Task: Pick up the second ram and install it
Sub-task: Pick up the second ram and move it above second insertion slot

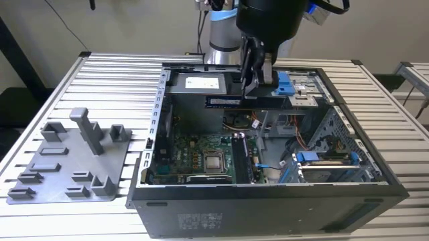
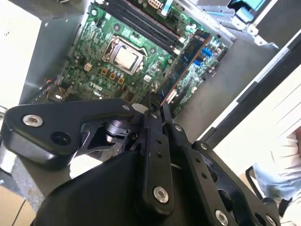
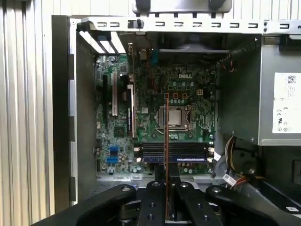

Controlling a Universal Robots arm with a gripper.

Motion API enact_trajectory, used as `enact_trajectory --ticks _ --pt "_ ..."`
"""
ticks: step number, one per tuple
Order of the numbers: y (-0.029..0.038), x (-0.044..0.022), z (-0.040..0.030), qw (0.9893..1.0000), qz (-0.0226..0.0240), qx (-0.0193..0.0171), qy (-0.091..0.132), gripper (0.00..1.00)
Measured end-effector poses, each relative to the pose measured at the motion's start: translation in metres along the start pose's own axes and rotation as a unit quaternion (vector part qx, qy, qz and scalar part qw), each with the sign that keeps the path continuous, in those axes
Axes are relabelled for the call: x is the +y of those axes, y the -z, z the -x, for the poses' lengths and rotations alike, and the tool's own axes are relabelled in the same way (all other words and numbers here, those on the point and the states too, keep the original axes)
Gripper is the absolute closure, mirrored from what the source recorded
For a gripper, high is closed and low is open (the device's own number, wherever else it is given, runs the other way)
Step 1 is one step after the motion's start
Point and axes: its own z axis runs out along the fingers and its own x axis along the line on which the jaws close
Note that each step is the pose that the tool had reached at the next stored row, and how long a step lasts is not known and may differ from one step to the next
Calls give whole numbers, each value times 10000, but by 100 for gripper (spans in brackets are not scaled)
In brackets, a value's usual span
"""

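Second ram [image 1: 221, 101] up in air over open computer case [image 1: 268, 206], tool [image 1: 251, 93] pinched shut on its middle. Exterior view, left to right: grey fixture tray [image 1: 64, 175] on bench [image 1: 114, 75], then case with stick above. Stick looks crosswise to memory slots [image 3: 174, 155]. Done well: long edge squared to slot, straight descent, even pressure. Second wrist view gives chip face. First wrist view gives bare edge, thin line across slots. Exterior view gives height above motherboard [image 1: 194, 155].
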Motion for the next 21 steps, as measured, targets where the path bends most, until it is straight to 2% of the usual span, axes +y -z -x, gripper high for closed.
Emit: enact_trajectory --ticks 14,19,21 --pt "9 -398 7 10000 14 0 1 85" --pt "9 -413 12 10000 14 -1 1 85" --pt "6 -407 54 10000 14 0 2 85"
